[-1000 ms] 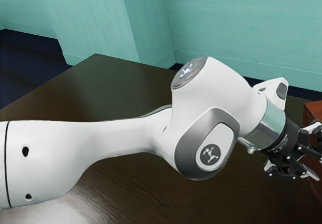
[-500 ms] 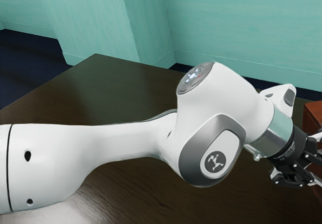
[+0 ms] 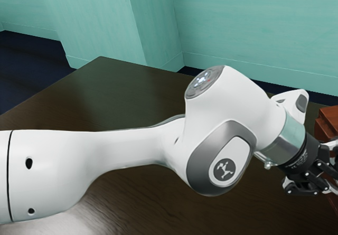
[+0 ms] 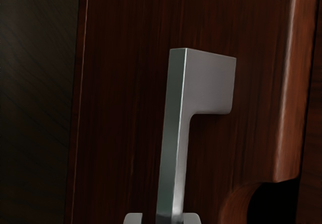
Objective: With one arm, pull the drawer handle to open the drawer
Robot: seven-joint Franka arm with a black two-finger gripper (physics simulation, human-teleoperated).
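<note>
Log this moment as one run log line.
gripper: at drawer front | handle: silver, just under hand | opening: cannot tell

The arm [image 3: 132,150] reaches in from the exterior view's left and stretches above the table [image 3: 105,92]. A wall [image 3: 248,18] stands behind the table's far edge. The gripper [image 3: 314,182] hangs at the exterior view's right, just before the drawer [image 3: 327,118], which sits at that side of the table. In the wrist view the handle [image 4: 173,148] stands out from the drawer's front, its bar running toward the gripper. The fingers [image 4: 135,217] sit one on each side of the bar, seemingly touching it. The table lies beside the drawer.
</note>
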